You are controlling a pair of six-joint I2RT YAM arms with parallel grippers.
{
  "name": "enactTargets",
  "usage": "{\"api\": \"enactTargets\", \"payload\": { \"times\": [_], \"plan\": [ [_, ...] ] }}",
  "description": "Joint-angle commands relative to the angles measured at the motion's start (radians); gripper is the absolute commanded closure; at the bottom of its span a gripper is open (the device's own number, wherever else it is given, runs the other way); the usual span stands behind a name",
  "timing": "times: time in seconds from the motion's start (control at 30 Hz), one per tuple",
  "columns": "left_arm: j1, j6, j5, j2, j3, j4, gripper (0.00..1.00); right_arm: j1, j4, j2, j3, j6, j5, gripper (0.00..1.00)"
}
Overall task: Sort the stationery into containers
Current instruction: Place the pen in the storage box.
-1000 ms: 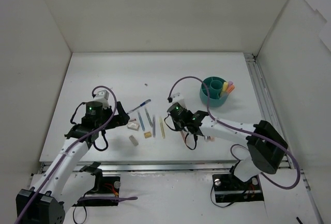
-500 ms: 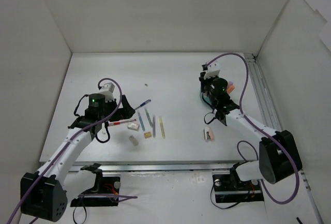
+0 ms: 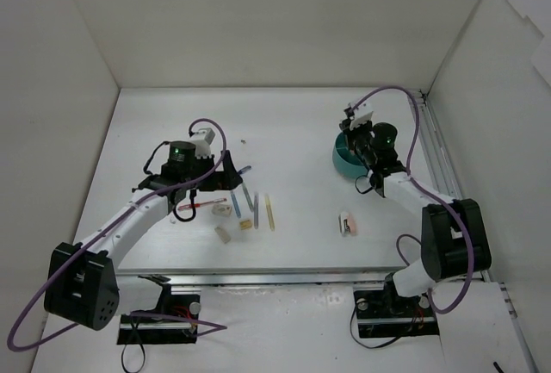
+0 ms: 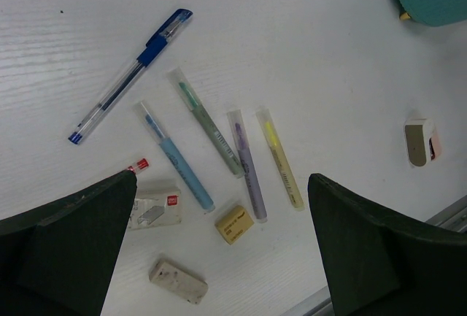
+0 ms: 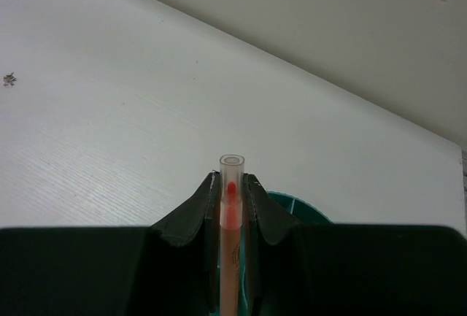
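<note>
Swinging off mid-surface within the last second, my right gripper (image 5: 231, 179) now sits at the rim of the teal organiser (image 3: 341, 159), at 2 o'clock on the surface (image 3: 284, 123). It is pinched tight on an orange marker (image 5: 230, 195), whose clear cap pokes out past the fingertips. My left arm has pushed forward in the same second, and the left gripper (image 4: 222, 176) hovers spread wide, holding nothing, above the loose stationery.

Seen from the left wrist, four markers lie side by side without touching: a green marker (image 4: 208, 122), a blue marker (image 4: 175, 157), a purple marker (image 4: 246, 164) and a yellow marker (image 4: 281, 159). A blue pen (image 4: 131, 75) lies at their 10 o'clock. At their 6 o'clock sit a tan eraser (image 4: 233, 222), a white sleeved eraser (image 4: 155, 210) and a grey eraser (image 4: 179, 281). A red pen (image 3: 202, 205) shows only its tip beside the left finger. A lone pink-and-white eraser (image 3: 347, 222) rests well apart, at 6 o'clock from the organiser.
</note>
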Motion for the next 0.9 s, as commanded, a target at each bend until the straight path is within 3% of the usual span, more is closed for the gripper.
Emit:
{"api": "enactTargets", "payload": {
  "times": [0.0, 0.3, 0.4, 0.43, 0.6, 0.67, 0.87],
  "plan": [
    [-0.037, 0.015, 0.002, 0.012, 0.074, 0.067, 0.0, -0.007, 0.125, -0.024, -0.001, -0.035, -0.07, 0.96],
    [-0.121, 0.004, -0.013, 0.08, 0.115, 0.07, 0.0, -0.011, 0.126, -0.106, -0.121, -0.023, 0.026, 0.81],
    [-0.16, -0.005, -0.022, 0.11, 0.137, 0.068, 0.0, -0.011, 0.125, -0.143, -0.151, -0.002, 0.025, 0.56],
    [-0.17, -0.006, -0.027, 0.129, 0.155, 0.057, 0.0, -0.011, 0.125, -0.157, -0.156, 0.009, 0.019, 0.43],
    [-0.236, -0.011, -0.05, 0.195, 0.212, 0.034, 0.0, -0.005, 0.123, -0.283, -0.18, 0.066, 0.006, 0.27],
    [-0.267, -0.019, -0.074, 0.242, 0.259, -0.001, 0.0, -0.002, 0.122, -0.347, -0.191, 0.124, 0.043, 0.03],
    [-0.35, -0.069, -0.16, 0.386, 0.388, -0.124, 0.0, 0.003, 0.007, -0.568, -0.234, 0.332, 0.305, 0.02]
  ]
}}
